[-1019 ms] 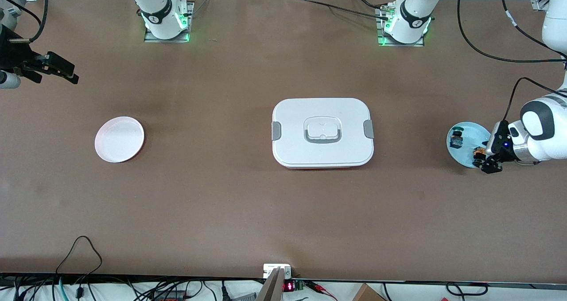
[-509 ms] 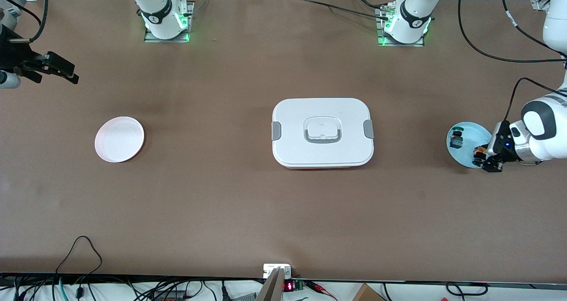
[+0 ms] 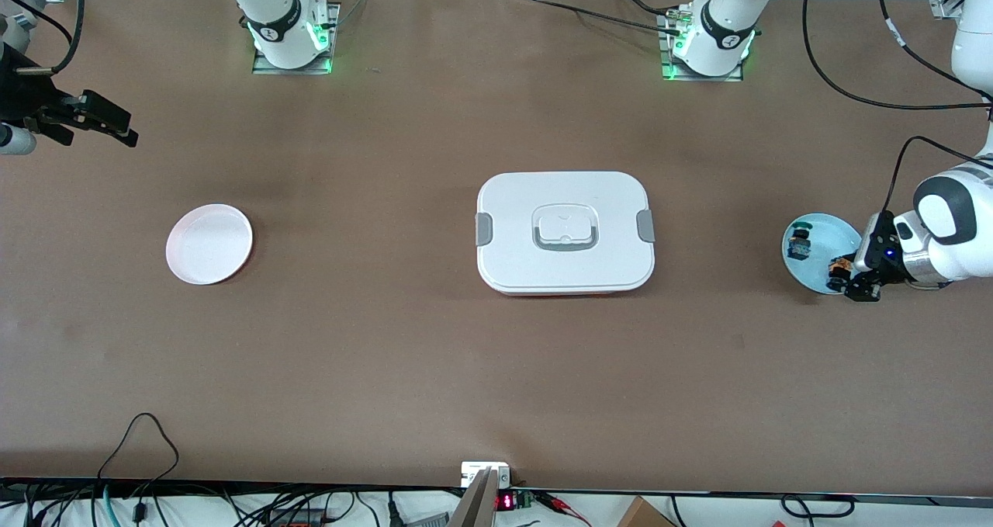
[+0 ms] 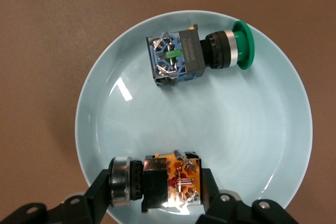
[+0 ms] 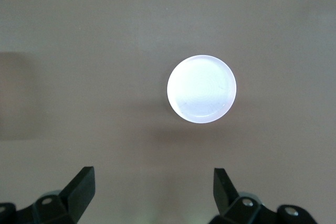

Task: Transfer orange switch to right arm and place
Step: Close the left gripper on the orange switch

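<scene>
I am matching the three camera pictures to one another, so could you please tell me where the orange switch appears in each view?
Front view: the orange switch lies on the light blue plate at the left arm's end of the table, clamped in the left gripper.
Left wrist view: the switch sits between the fingers, on the plate's rim.
Right wrist view: not in it.
Shared landmark: the blue-bodied switch with a green cap.

Left pincer (image 4: 157,203) — fingertips in view
</scene>
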Robot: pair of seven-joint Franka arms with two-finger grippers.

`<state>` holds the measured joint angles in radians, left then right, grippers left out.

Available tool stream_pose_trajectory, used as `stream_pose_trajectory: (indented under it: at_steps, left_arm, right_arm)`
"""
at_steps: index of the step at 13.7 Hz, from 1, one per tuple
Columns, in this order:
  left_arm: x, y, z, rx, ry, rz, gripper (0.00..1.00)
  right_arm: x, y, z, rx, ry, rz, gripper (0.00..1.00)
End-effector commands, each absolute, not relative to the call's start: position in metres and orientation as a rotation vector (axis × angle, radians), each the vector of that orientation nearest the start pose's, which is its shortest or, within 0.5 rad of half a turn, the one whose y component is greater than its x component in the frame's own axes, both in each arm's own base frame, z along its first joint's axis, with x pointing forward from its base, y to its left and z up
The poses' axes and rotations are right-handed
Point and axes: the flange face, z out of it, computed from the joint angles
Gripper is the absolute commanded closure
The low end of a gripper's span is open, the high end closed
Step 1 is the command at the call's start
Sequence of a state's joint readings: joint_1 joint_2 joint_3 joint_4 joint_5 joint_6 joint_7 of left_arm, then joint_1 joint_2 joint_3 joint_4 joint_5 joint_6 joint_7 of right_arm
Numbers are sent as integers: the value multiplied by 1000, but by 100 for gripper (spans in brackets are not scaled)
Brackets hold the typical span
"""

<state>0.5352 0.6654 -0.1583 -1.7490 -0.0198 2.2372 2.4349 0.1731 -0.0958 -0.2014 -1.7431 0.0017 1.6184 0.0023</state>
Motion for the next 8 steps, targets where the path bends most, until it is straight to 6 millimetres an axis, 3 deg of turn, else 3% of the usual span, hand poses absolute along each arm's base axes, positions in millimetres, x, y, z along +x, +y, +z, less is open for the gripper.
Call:
stream_pose_trajectory:
  at_steps: [1,3,8]
  left_arm:
    - [603,245,187,-1746,2821,-198,100]
    - [609,246,202,-1783,2802,-237,100]
    - [645,233,277,-1841,2868,-333,100]
  right_arm:
    - [524,-17,604,-3129,62,44,0]
    - [525,-18,603,-3129,65,46,0]
    - [525,-18,603,-3129,65,46,0]
